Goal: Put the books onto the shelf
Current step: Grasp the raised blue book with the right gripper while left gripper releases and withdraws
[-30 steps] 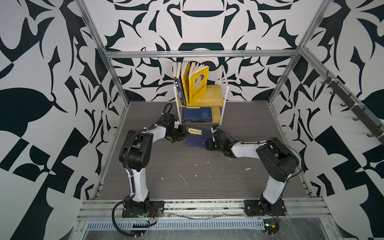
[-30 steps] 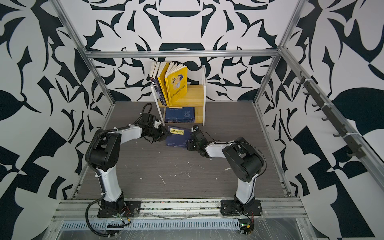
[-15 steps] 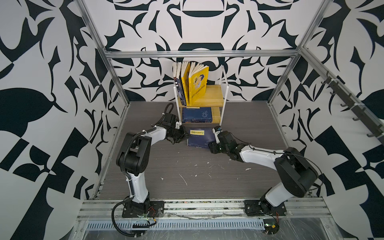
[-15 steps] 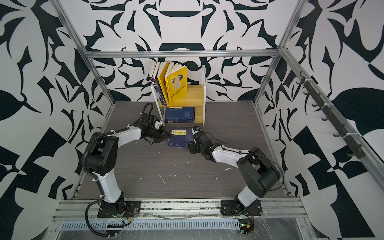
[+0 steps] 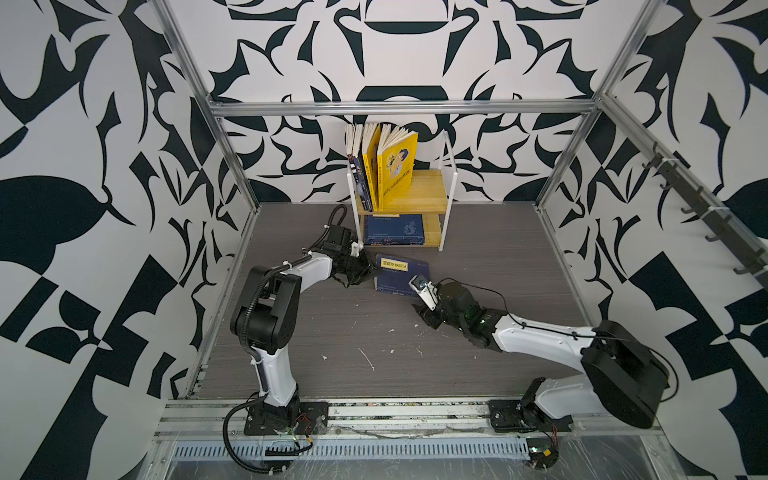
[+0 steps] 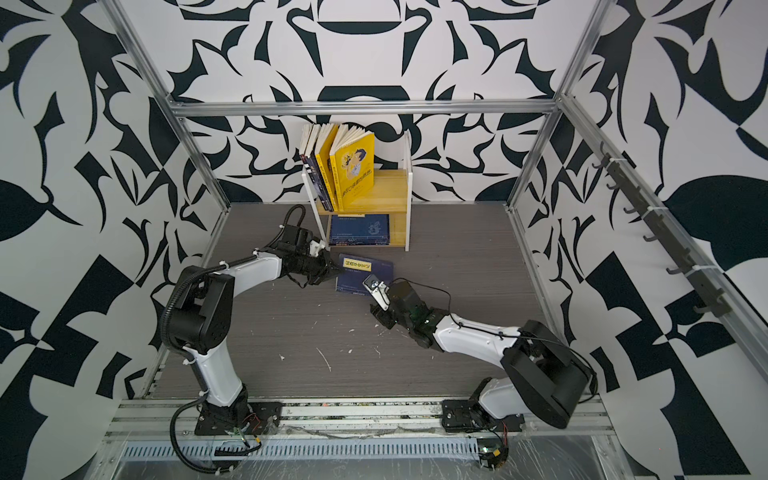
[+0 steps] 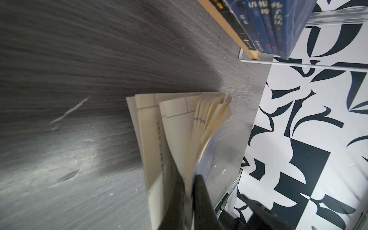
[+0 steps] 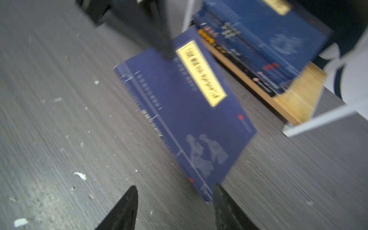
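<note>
— Patterned black-and-white walls [image 5: 104, 166] close in a grey wood-grain desk [image 5: 374, 353]. Where's the loose book?

— Between the two claws. It's a navy book [image 5: 401, 276] with a yellow title label, cover up on the desk.

— Which claw has it?

— The left claw [image 5: 371, 268]. It is pinched together on the book's edge at the label end. In the left wrist view its fingers [image 7: 201, 199] are clamped on the cover and some leaves, and the other pages fan loose beyond them.

— And the right claw?

— The right claw [image 5: 416, 296] has its jaws apart and holds nothing. In the right wrist view the book's nearest corner sits just ahead of the fingertips [image 8: 127, 205], close by one of them. That view is blurred, so I cannot tell whether they touch.

— The shelf?

— The shelf [image 5: 448, 208] stands beyond both claws, by the back wall. On its upper board books lean upright: two yellow books [image 5: 397, 170], the outer one showing a cartoon figure, and dark-spined books [image 5: 358, 174] beside them. On the lower board a stack of blue books [image 5: 394, 228] lies flat, just past the left claw's tip.

— Anything else?

— White paper scraps [image 5: 368, 359] lie scattered on the desk, behind both claws, toward the arm bases.
</note>
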Available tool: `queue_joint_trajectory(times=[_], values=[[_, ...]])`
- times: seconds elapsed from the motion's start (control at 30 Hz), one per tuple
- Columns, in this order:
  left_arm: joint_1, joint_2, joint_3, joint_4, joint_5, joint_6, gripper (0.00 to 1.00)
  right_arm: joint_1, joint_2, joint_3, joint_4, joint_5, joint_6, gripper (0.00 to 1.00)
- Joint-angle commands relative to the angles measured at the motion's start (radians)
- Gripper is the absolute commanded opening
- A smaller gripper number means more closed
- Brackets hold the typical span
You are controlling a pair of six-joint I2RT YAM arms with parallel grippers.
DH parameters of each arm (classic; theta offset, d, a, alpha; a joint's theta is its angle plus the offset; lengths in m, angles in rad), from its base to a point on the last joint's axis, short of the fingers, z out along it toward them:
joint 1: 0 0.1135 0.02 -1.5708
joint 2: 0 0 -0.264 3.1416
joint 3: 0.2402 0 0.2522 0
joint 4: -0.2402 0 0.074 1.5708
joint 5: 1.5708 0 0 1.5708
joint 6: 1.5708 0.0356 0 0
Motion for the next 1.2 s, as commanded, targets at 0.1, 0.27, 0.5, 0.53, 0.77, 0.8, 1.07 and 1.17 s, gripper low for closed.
queue_joint_trajectory(times=[0.1, 0.27, 0.5, 0.53, 0.77, 0.8, 1.07, 1.17], values=[[-0.003, -0.043, -0.007, -0.019, 0.033, -0.019, 0.00, 0.031, 0.147, 0.043, 0.210, 0.075, -0.144, 0.64], [-0.001, -0.036, -0.007, -0.018, 0.036, -0.020, 0.00, 0.030, 0.243, 0.086, 0.281, 0.139, -0.161, 0.62], [-0.001, -0.041, -0.015, -0.017, 0.038, -0.019, 0.00, 0.030, 0.297, 0.105, 0.365, 0.239, -0.233, 0.31], [-0.001, -0.043, -0.018, -0.016, 0.035, -0.019, 0.00, 0.029, 0.295, 0.106, 0.369, 0.244, -0.248, 0.25], [-0.001, -0.046, -0.020, -0.021, 0.030, -0.018, 0.00, 0.029, 0.261, 0.088, 0.360, 0.258, -0.339, 0.00], [-0.001, -0.052, -0.022, -0.022, 0.026, -0.018, 0.01, 0.029, 0.250, 0.085, 0.341, 0.253, -0.348, 0.00], [0.009, -0.145, -0.057, -0.030, -0.011, 0.005, 0.45, 0.030, 0.112, 0.053, 0.214, 0.224, -0.413, 0.00], [0.028, -0.198, -0.065, -0.051, -0.044, 0.058, 0.59, 0.031, 0.060, 0.067, 0.135, 0.212, -0.451, 0.00]])
